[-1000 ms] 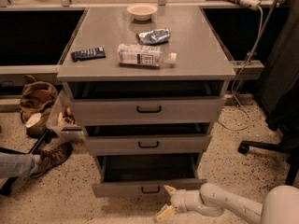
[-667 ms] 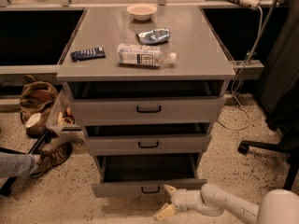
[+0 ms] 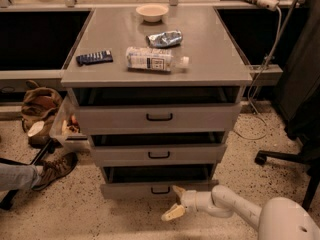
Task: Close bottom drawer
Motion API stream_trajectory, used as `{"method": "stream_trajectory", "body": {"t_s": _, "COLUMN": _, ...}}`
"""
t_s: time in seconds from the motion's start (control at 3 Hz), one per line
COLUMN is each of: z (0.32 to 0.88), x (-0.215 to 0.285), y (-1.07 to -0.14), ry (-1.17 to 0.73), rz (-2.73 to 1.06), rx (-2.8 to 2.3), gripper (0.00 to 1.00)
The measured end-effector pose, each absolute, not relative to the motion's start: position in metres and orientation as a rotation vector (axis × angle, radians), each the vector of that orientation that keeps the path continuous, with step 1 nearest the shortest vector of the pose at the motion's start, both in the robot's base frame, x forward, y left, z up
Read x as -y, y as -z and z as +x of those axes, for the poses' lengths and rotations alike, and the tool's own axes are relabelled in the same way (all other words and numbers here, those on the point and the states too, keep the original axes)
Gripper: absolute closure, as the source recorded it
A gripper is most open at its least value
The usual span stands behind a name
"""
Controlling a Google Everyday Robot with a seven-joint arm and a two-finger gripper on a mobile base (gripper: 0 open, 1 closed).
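The tool (image 3: 175,202), wide open and empty, is at the front of the open bottom drawer (image 3: 125,189), so the next move is probably a straight push inward.

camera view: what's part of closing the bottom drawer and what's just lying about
Job: lowest grey metal drawer, part open; robot's tool, open, at its front right.
Lying about: cream bowl, crumpled silver can, clear plastic bottle, dark blue packet.
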State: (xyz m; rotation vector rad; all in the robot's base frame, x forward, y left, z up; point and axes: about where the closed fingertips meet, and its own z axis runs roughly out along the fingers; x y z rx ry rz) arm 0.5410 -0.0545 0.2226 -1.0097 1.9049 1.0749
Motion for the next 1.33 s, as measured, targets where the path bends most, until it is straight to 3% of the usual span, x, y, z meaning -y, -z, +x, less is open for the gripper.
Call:
{"method": "stream_trajectory", "body": {"t_s": 0.67, "z": 0.605, "x": 0.024, "y": -0.226, "ry": -1.097, "rz": -1.060, "rx": -1.858, "gripper": 0.00}}
{"method": "stream_trajectory", "body": {"t_s": 1.33, "z": 0.612, "x": 0.023, "y": -0.225, "ry": -1.088, "rz": -1.051, "rx": -1.860, "gripper": 0.00}}
